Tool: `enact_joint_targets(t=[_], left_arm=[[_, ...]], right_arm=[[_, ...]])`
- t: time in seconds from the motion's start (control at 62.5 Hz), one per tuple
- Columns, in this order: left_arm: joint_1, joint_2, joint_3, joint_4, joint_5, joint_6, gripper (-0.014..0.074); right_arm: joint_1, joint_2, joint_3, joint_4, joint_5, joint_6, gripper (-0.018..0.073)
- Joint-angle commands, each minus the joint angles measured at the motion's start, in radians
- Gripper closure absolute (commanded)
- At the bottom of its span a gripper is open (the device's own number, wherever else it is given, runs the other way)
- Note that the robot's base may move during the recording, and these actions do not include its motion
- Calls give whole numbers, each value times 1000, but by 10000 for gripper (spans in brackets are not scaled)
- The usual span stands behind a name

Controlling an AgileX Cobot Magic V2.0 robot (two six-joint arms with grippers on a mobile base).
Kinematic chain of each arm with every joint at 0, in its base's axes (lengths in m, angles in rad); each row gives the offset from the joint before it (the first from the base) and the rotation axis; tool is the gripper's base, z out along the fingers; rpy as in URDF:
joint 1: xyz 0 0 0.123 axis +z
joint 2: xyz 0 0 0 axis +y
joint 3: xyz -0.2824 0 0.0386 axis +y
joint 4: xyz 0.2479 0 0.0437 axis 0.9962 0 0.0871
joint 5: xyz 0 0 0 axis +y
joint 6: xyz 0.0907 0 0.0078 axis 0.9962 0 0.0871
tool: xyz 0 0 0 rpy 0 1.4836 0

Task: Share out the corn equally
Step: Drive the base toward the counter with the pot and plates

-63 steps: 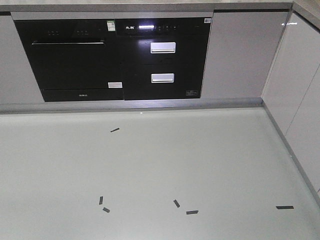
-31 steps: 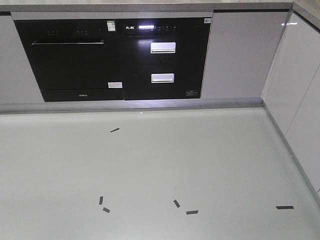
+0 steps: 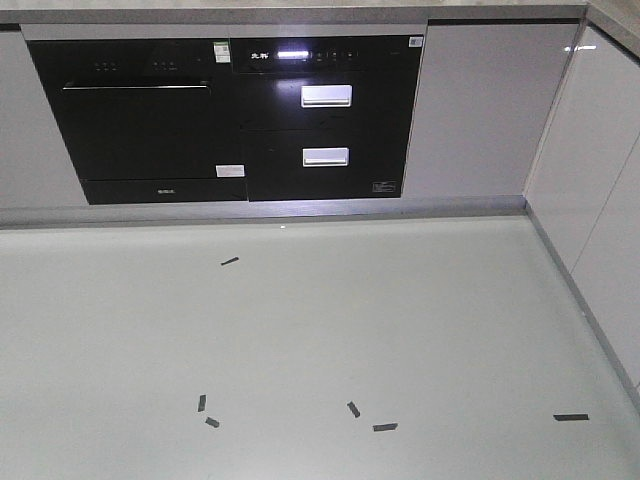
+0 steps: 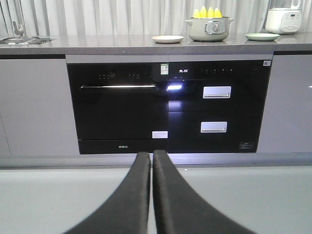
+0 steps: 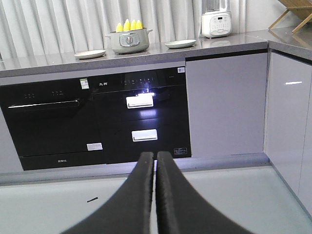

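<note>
On the counter point(image 4: 97, 44), corn point(image 4: 207, 12): stands tips up inside the pot, four yellow points showing above the rim, well apart from both claws.
Pot point(image 4: 209, 29): grey-green, lidless, with a side handle at each end; sits between the two plates, touching neither.
Cream plate point(image 4: 167, 39): lies just beside the pot, on the sink side.
Pale green plate point(image 4: 262, 36): lies on the pot's other side, near the white appliance.
White appliance point(image 4: 283, 17): stands at the back of the counter, against the curtain.
Left claw point(image 4: 151, 155): pressed together, black fingers meeting at the tips, pinching nothing; hangs low in front of the oven.
Right claw point(image 5: 155, 155): pressed together as well, only a thin seam between the fingers, gripping nothing; points toward the drawer handles.
Oven point(image 4: 119, 107): black glass, built in under the counter, beside two drawer fronts with white handles point(image 4: 217, 91).
Floor point(image 3: 320, 330): pale and glossy, marked with short dark tape strips point(image 3: 230, 261).
</note>
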Motion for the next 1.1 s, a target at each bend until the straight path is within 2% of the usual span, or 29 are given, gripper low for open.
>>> enact_joint_targets(t=[0.0,1.087], left_arm=[[2,-16,14,-1,-68,-8,603],[2,-16,14,-1,-68,-8,603]], right_arm=[[-4,-1,10,-5,-73,-2,561],[-4,-1,10,-5,-73,-2,561]])
